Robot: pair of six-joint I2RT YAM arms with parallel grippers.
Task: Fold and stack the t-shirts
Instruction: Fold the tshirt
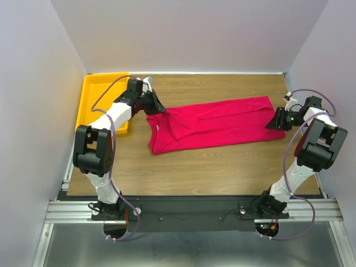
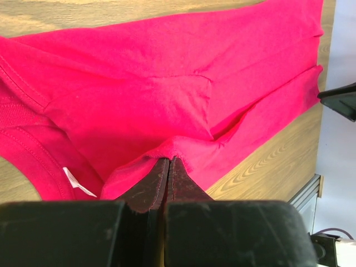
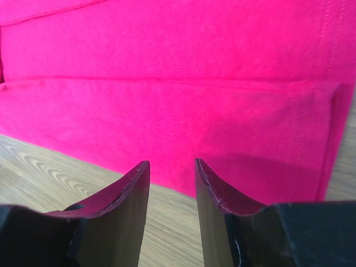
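Shirt (image 1: 214, 125) was pinched in my left gripper (image 2: 168, 161), probably to pull it taut; right gripper (image 3: 171, 162) stood parted, empty, just short of it.

One camera hangs high above and behind the arm bases, looking down on the whole table (image 1: 222, 167), the red t-shirt (image 1: 214, 125) small at mid-frame. The left wrist camera sits very close at the t-shirt's collar end and looks along its length toward the hem, with the left gripper (image 2: 168, 167) at the bottom edge. The right wrist camera sits low and close at the hem end, facing the t-shirt over the right gripper (image 3: 171, 162). All three share the t-shirt; the left wrist view also catches the right gripper beyond the hem
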